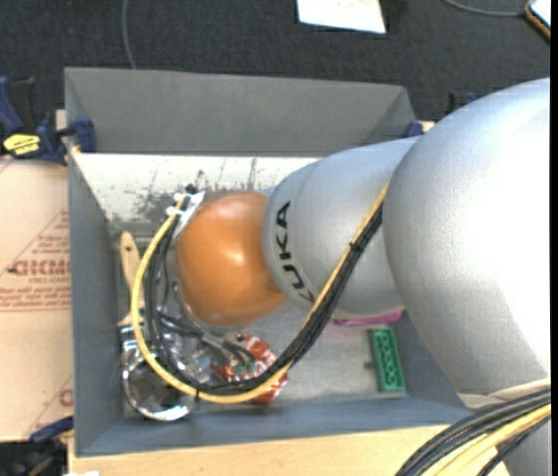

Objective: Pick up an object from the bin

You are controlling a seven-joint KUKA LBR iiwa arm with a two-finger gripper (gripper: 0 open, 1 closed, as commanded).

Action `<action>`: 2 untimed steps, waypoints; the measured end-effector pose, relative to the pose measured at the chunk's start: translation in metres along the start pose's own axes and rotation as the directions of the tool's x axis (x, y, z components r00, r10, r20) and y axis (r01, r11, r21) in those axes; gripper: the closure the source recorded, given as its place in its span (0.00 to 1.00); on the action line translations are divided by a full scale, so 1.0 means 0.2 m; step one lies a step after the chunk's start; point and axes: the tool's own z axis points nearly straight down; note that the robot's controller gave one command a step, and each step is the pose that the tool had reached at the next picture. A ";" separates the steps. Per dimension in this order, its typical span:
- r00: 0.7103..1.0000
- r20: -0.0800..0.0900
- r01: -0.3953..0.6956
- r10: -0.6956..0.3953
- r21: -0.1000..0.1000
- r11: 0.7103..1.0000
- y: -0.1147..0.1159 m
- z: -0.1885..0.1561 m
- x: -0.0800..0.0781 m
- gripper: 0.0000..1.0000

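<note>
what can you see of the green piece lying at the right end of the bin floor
The green piece is a long, narrow flat strip with rows of small studs along its top, and it looks like moulded plastic, much like a toy building plate. It lies flat on the floor of the bin, with its long side running from far to near and its near end close to the front wall. The arm passes above and right of it, and a pink thing lies just beyond its far end. Nothing visibly touches it.
</note>
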 end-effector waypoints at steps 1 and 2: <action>0.964 -0.004 -0.267 0.267 -0.001 0.964 0.02 0.10 0.04 0.00; 0.989 0.011 -0.148 0.148 -0.002 0.989 -0.10 0.17 0.02 1.00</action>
